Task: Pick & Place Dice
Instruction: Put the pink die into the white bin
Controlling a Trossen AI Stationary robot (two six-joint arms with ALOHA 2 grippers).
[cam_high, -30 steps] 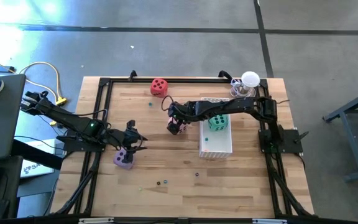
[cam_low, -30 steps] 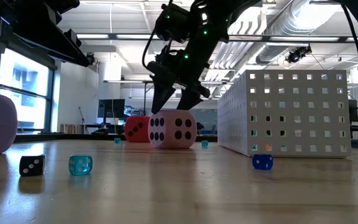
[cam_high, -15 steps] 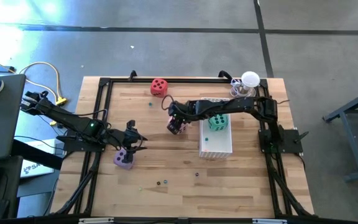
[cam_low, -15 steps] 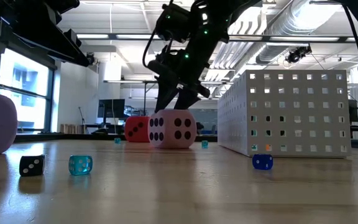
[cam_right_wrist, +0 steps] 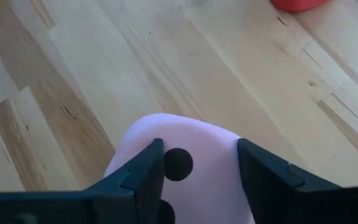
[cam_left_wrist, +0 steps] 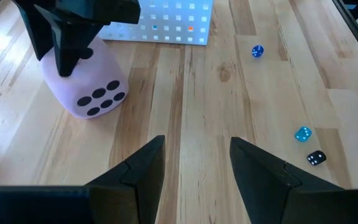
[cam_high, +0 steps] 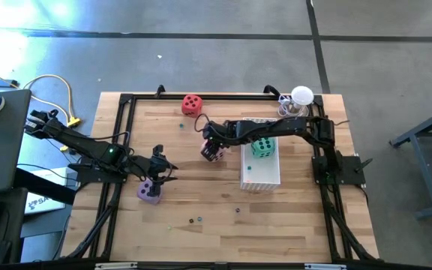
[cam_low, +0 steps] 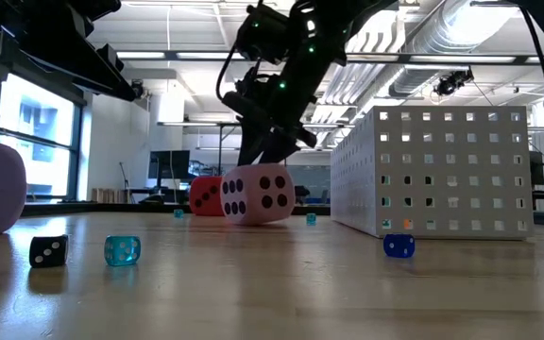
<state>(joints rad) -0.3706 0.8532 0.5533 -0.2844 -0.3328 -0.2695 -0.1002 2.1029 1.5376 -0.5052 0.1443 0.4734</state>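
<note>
Right claw (cam_low: 256, 159) closed on the pink die (cam_low: 257, 195), its two fingers pressing into opposite soft faces, as the right wrist view shows; in the low view the die sits tilted with one lower corner clear of the tabletop (cam_high: 201, 202), which suggests the lift is just under way. The perforated white box (cam_high: 260, 169) stands just beside this grasp and already contains the green die (cam_high: 262, 148), so it is judged to be the destination, and the short carry explains the arm's folded reach. The left claw (cam_left_wrist: 196, 163) hangs above the purple die (cam_high: 149, 192), fingers partly apart and holding nothing, seemingly waiting its turn. The red die (cam_high: 192, 104) rests near the far edge, untouched. Several tiny dice (cam_low: 122, 250) lie scattered nearer the front.
</note>
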